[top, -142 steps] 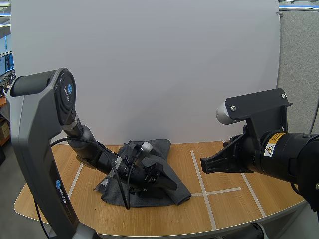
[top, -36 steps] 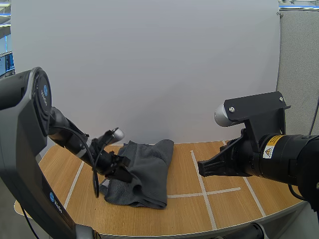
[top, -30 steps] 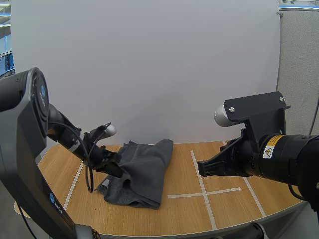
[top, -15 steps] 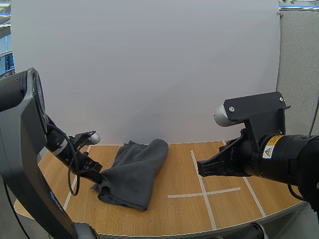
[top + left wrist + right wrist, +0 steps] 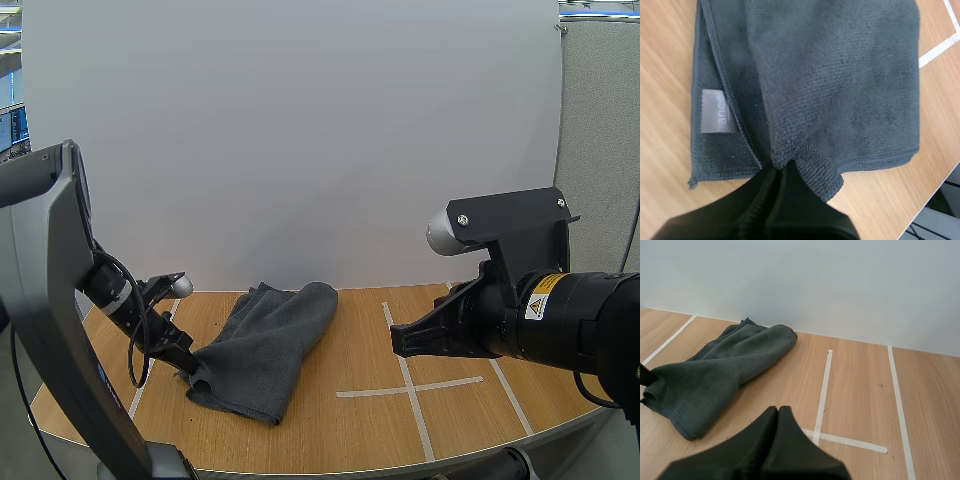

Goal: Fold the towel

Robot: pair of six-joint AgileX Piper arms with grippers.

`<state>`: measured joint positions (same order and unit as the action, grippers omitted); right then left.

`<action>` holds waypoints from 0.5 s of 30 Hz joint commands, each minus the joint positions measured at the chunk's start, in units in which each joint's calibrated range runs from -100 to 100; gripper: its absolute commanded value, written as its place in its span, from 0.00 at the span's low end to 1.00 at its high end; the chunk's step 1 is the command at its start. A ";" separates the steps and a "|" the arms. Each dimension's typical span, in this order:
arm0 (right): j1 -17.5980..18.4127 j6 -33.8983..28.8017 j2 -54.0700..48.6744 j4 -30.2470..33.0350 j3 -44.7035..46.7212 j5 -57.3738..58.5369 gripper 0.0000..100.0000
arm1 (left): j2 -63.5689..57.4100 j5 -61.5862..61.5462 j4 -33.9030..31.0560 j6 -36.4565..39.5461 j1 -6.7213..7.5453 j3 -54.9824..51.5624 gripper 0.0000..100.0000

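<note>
Pulling back toward the near left since the earlier frames, the left gripper is dragging the grey towel away from the table's centre, its fingers clamping tight on the cloth's near corner. What was lying as a crumpled spread under the arm is now stretching out as a narrow doubled band, so a first fold is looking done and a second is probably waiting. Over the near right of the table, the right gripper is hanging clear of the wood, fingers pressing together on nothing. Showing are one towel, one white label beside the pinched corner, two grippers and four strips of white tape. Farther off, the towel's rounded end is resting close to the back wall.
</note>
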<state>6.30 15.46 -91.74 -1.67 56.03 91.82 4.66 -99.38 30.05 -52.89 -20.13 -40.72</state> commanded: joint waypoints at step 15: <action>0.08 0.19 -0.43 -0.15 -0.13 -0.14 0.00 | 4.66 -0.62 3.20 1.36 -0.10 8.42 0.88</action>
<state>6.30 15.46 -91.74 -1.67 56.03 91.99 9.45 -99.52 31.39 -52.89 -20.13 -34.48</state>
